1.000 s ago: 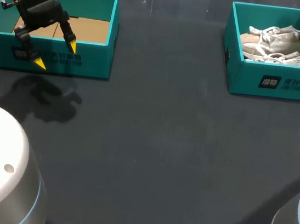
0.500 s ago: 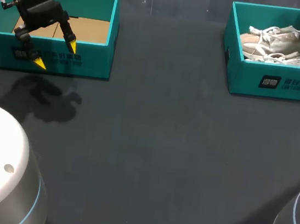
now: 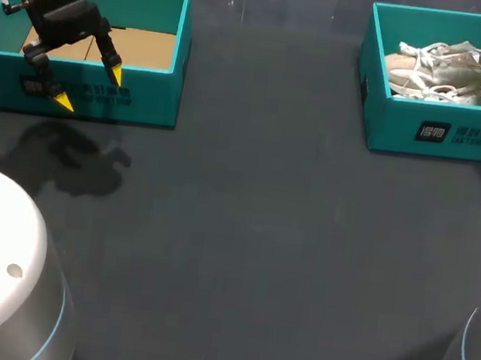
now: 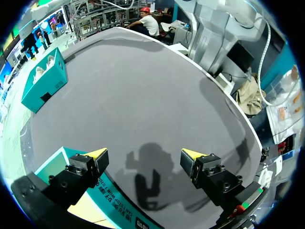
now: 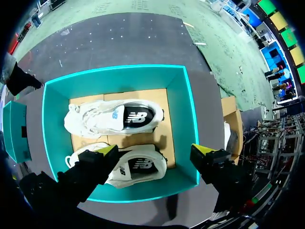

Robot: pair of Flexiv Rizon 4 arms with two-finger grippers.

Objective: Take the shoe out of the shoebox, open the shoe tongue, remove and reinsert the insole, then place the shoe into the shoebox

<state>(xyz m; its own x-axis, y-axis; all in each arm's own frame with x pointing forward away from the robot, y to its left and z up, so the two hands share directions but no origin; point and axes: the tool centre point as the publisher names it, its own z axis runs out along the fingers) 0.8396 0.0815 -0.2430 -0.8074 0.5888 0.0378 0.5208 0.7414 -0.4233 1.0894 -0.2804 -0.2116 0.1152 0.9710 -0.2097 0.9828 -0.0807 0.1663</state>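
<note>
Head view: desk [image 3: 251, 235] is a dark grey matte surface. The shoebox [image 3: 406, 131], teal card with straight walls and an open top, sits at the far right corner. A second teal box [image 3: 149, 97] of the same build sits at the far left corner, showing a bare brown cardboard floor.

Two sneakers stand upright in the shoebox, toes toward the desk's left edge. The far sneaker [image 3: 469, 61] is by the far wall and the near sneaker [image 3: 447, 94] by the near wall. Uppers are pale grey to off-white and soft-looking, with loose white laces.

Left gripper [image 3: 88, 89] hangs over the near wall of the second teal box. Its black blocky fingers with pointed yellow tips are spread wide, holding nothing.

Right wrist view: right gripper [image 5: 154, 150] hovers above the shoebox, fingers wide apart and gripping nothing. The near sneaker lies below the gap, its toe hidden behind one finger. Each sneaker shows a dark insole inside its opening. The shoebox floor is plain brown cardboard.

Left wrist view: only matte desk and the gripper's shadow lie between the tips.
</note>
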